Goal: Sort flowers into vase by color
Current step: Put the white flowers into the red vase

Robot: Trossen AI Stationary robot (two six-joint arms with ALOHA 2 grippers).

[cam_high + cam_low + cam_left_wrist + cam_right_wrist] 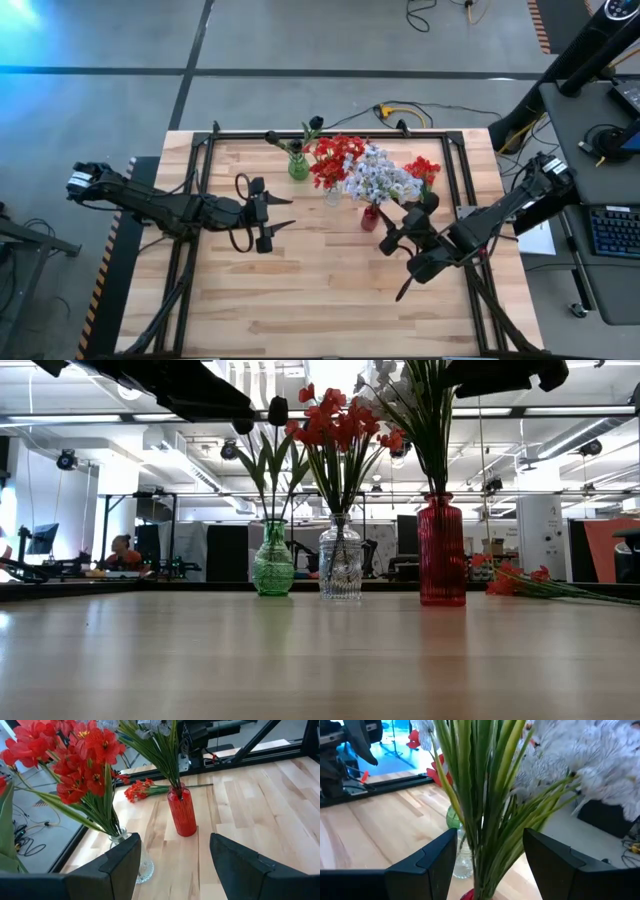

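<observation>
Flowers are not yet sorted, I judge: the dark buds stand in the green vase, the red blossoms in the clear vase, the pale blue-white blossoms in the red vase, all three in a row near the far middle of the counter. One loose red spray lies flat on the counter just beside the red vase, toward my right arm's side. My right hand hovers close to the red vase with its fingers spread and nothing between them, the green stems of the pale bunch filling its view. My left hand waits over the counter's left half, also spread and empty, facing the vases. Next, as I reckon it, my right hand must close on the pale bunch's stems and take it out of the red vase. Pale wooden boards make up the counter, framed by black rails. Beyond it lies a grey floor with cables, and a wide workshop with a seated person far off.
</observation>
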